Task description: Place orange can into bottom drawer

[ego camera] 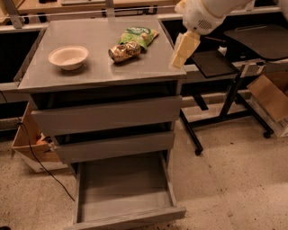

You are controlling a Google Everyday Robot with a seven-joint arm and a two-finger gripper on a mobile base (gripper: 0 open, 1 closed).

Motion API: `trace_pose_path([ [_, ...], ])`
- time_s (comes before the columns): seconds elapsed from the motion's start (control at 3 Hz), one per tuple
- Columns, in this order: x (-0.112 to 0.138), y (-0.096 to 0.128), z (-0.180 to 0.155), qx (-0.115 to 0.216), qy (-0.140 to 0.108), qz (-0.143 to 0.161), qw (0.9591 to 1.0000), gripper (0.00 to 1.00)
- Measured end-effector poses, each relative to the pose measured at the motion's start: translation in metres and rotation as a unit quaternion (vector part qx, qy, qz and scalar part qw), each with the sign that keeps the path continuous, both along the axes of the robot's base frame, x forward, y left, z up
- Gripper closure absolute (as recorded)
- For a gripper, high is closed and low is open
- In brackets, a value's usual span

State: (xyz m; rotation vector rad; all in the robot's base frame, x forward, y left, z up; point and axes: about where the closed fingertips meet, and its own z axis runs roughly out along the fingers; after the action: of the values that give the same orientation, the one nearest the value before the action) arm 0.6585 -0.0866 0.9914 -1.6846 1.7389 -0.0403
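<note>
1. Arm point(204, 13): a white, rounded arm segment enters from the upper right corner and slopes down and to the left.
2. Gripper point(182, 50): a cream-coloured piece hanging from the arm, tilted, with its lower end over the right edge of the grey cabinet surface point(90, 74). It presents as one solid slab, so I cannot tell whether it is open or closed. It is clear of all items on the surface.
3. Orange can point(124, 51): it lies on its side on the surface, right of centre, well to the left of the gripper. It is touching the lower end of the green snack bag point(139, 36), which lies behind it.
4. Bowl point(68, 56): pale and upright, on the left part of the surface, apart from the can.
5. Bottom drawer point(121, 184): pulled out towards the camera, with its grey tray floor exposed. The middle drawer point(114, 146) and the top drawer point(108, 117) above it are pushed in.
6. Room: speckled floor point(234, 179). A cardboard box point(27, 143) stands at the cabinet's left, with a dark cable point(40, 166) trailing across the floor beside it. A black stand point(211, 63) on a wheeled frame is at the right, with more cardboard point(270, 96) beyond it.
</note>
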Motion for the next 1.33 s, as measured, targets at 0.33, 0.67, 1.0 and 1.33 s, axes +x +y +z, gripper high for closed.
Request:
trace_pose_path([
  [0.33, 0.023, 0.011, -0.013, 0.018, -0.013, -0.002, 0.9998, 0.0],
  [0.67, 0.062, 0.025, -0.026, 0.031, -0.029, -0.018, 0.999, 0.0],
  [1.0, 0.114, 0.046, -0.042, 0.055, -0.045, -0.044, 0.9965, 0.0],
  [1.33, 0.144, 0.059, -0.052, 0.071, -0.051, -0.059, 0.9944, 0.0],
])
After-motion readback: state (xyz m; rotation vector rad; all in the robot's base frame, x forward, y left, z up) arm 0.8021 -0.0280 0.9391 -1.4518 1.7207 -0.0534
